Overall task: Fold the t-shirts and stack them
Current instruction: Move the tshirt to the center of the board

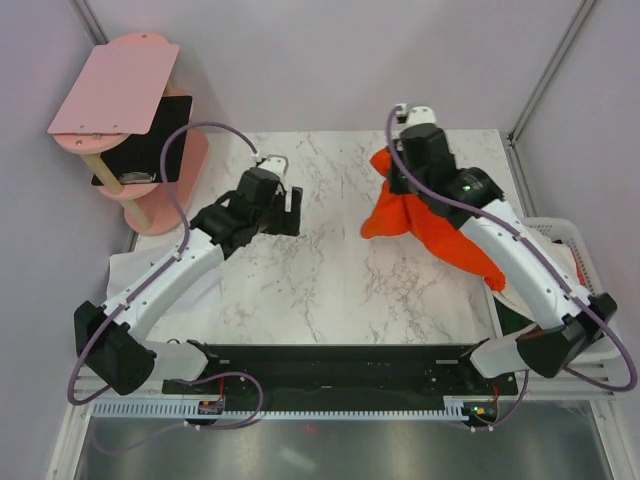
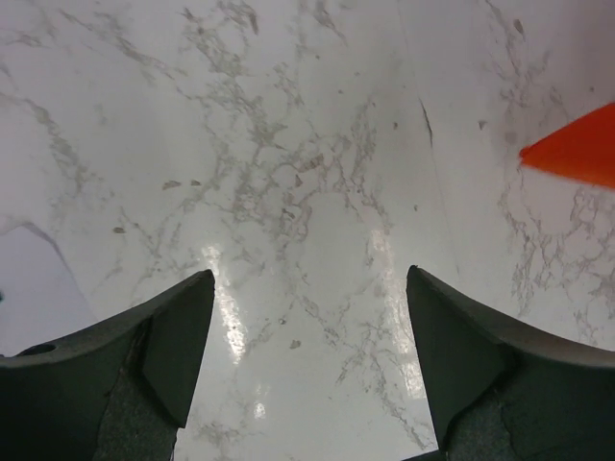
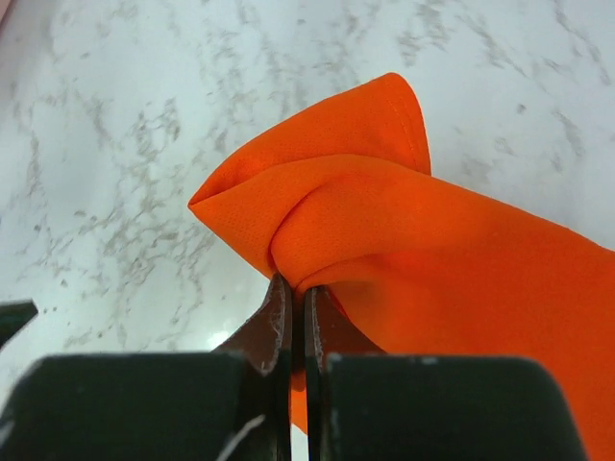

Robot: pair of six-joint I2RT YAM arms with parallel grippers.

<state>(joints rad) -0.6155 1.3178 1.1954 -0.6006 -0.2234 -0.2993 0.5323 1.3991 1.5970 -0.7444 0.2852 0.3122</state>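
Observation:
The orange-red t-shirt hangs bunched from my right gripper over the right half of the marble table and trails back under the right arm toward the basket. In the right wrist view the right gripper is shut on a fold of the orange-red t-shirt. My left gripper is open and empty above the table's middle left. In the left wrist view its fingers stand wide apart over bare marble, with a tip of the orange-red t-shirt at the right edge. White fabric lies under the left arm.
A pink stand with pink boards and a flat black panel stands at the far left. A white basket sits at the right edge, partly hidden by the right arm. A black base plate runs along the near edge.

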